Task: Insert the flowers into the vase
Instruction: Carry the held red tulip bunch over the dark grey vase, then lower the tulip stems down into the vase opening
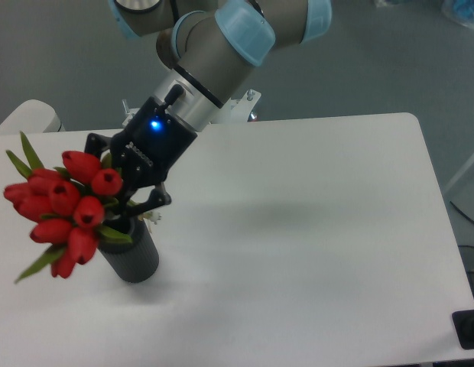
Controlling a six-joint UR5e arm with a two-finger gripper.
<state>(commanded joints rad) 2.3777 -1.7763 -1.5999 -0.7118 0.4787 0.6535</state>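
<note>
- We see the white desk [313, 229] carrying the vase.
- The arm [222, 46] reaches down to the left.
- The flowers [65, 206] hang over the vase mouth, tilted left.
- The gripper [130, 200] has its jaws clamped on the flowers.
- The vase [134, 256] stands upright beneath them.

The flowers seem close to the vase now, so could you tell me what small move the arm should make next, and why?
Probably ease the gripper further left, to bring the stem ends to the vase mouth. It holds the flowers sideways over the vase, with the blooms tilted left and the stem ends still to the right of the mouth.
</note>
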